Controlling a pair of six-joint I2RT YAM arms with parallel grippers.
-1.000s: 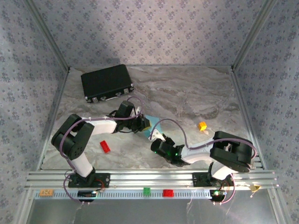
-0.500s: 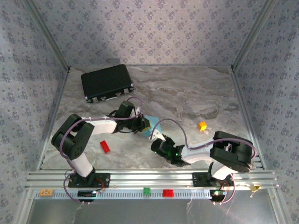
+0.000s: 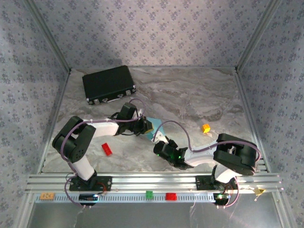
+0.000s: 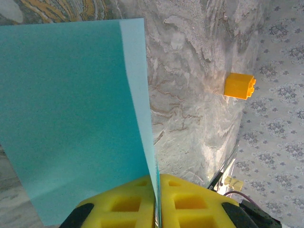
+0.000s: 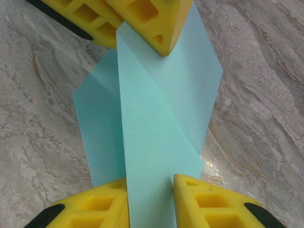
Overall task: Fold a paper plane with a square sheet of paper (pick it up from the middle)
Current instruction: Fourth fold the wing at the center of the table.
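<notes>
Your left end effector (image 4: 156,183) is clenched on the square sheet of paper (image 4: 71,118). Its yellow pads pinch a doubled edge, so the fold is pinned while the other side works it. In the right wrist view the paper (image 5: 161,123) is held folded above the table (image 3: 190,95), with a diagonal crease running from upper left to lower right. The right end effector (image 5: 149,190) straddles its lower end with the jaws partly apart, released rather than clamped; I judge it is set to press or slide along the crease.

From above, the paper (image 3: 155,129) sits at the centre of the frame between both tips. Your left arm bends at the lower left and lays its forearm low towards the centre. The right arm folds at the lower right and reaches left, low over the table.
</notes>
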